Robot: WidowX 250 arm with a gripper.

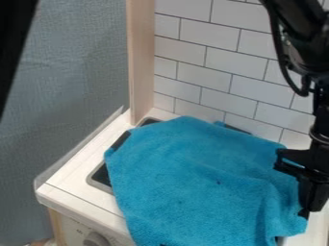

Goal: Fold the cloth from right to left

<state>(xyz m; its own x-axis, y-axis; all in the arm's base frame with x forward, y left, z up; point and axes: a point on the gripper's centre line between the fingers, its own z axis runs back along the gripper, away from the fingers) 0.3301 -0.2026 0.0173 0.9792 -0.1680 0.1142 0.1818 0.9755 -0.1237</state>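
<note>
White tile (212,61) with dark joints lines the wall beyond a toy kitchen's white surface (76,178), where a pale wooden post (142,62) stands at the back. A textured blue-gray backdrop (74,96) spans the left; a gray knob (96,239) marks the kitchen's front.

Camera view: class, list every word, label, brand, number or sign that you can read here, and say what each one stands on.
No readable words, labels, brands, numbers or signs.
Tiny dark marks beside the knob, on the white front panel: too small to read.
Blue cloth: no lettering seen.
</note>
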